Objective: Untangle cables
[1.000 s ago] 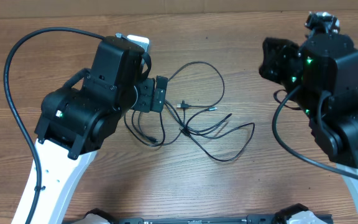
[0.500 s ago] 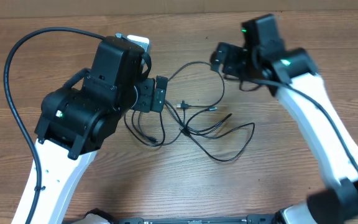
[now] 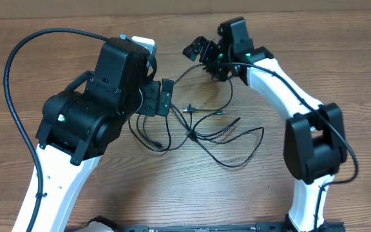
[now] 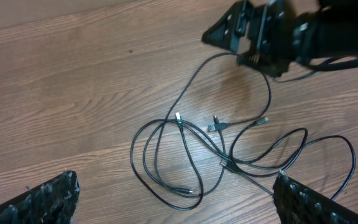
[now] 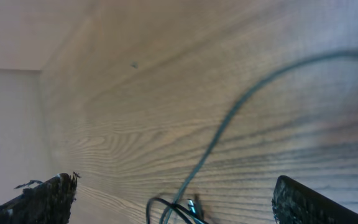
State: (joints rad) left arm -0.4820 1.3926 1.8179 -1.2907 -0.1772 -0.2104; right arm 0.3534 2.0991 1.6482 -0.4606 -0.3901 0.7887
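Cables [image 3: 192,134] lie in a loose tangle on the counter [image 3: 250,193], between the two arms. The right end effector [image 3: 197,51], fingers wide apart and holding nothing, hovers over the far end of the far loop; in the right wrist view a strand runs below, between its fingers. I judge the step in hand to be a pick of that loop. To do it well, come down with the fingers astride one strand only. Close low, near the wood, so the thin cord cannot slip out. Then draw it far and right, away from the crossings, slowly enough to see what drags along. The left end effector [image 3: 160,98], also spread and empty, hangs high above the tangle and could pin a strand there. The cables are thin, black and limp, with small plugs [image 3: 187,108], some silver-tipped. Several strands cross near the middle, with loops reaching left, far and near right.
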